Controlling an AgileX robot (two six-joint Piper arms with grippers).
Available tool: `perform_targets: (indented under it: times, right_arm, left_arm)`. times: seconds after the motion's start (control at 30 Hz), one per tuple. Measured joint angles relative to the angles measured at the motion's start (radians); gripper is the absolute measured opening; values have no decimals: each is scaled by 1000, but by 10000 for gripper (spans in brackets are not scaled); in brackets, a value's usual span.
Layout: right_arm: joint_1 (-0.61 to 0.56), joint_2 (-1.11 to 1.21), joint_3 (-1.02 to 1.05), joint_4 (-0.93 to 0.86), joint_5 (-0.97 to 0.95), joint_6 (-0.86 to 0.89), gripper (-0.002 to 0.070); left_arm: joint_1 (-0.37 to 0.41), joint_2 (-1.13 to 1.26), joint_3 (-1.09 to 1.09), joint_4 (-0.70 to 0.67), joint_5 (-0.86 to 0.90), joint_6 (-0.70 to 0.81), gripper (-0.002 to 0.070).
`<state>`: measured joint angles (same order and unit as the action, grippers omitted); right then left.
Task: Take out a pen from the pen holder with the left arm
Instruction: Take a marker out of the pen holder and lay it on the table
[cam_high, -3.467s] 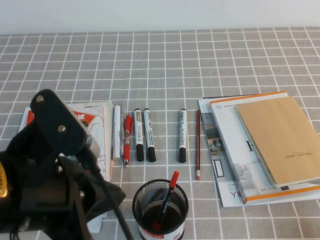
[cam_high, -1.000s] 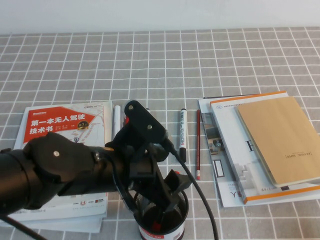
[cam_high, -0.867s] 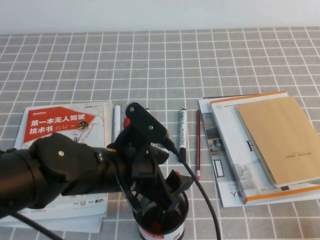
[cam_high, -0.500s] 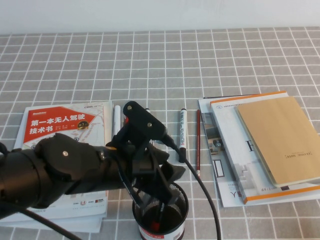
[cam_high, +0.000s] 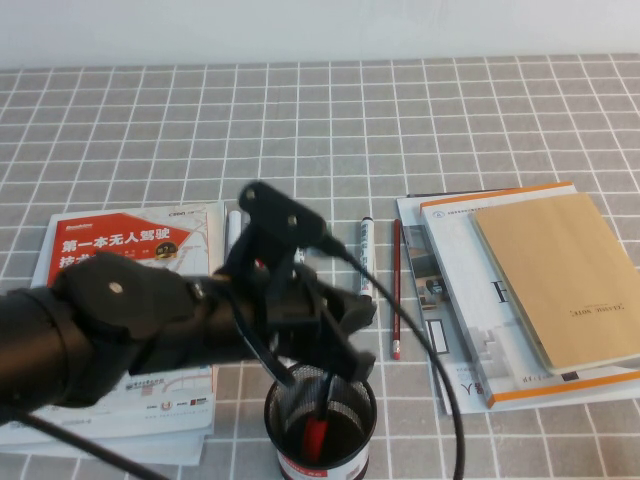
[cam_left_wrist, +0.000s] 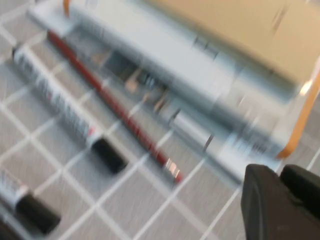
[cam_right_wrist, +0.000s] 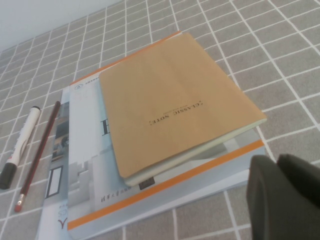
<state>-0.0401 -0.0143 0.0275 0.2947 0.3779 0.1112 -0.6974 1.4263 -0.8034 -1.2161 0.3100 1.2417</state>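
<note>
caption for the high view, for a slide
Left gripper grips red pen in pen holder; right gripper out of frame, near books.

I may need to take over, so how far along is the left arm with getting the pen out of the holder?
Done: the left gripper is down at the mouth of the pen holder, shut, apparently on the top of the red pen. In hand: that grip; the pen's lower end sits inside the holder. Left: lift it clear. The right gripper is parked beside the notebook stack.
</note>
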Motion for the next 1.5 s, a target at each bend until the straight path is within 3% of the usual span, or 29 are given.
perform_targets:
  times: [0.23, 0.33, 0.67, 0.83, 1.2, 1.5]
  right_arm:
    - [0, 0, 0, 0, 0, 0, -13]
    - [0, 0, 0, 0, 0, 0, -13]
    - [0, 0, 0, 0, 0, 0, -13]
    - [0, 0, 0, 0, 0, 0, -13]
    - [0, 0, 0, 0, 0, 0, -13]
    - [0, 0, 0, 0, 0, 0, -13]
  left_arm:
    - [0, -101, -75, 2, 24, -103, 21]
    - [0, -136, -133, 70, 70, -219, 21]
    - [0, -33, -508, 709, 345, -758, 21]
    - [0, 138, -716, 899, 504, -914, 21]
    - [82, 588, -1285, 941, 890, -1031, 21]
    - [121, 792, -1465, 1019, 931, -1156, 21]
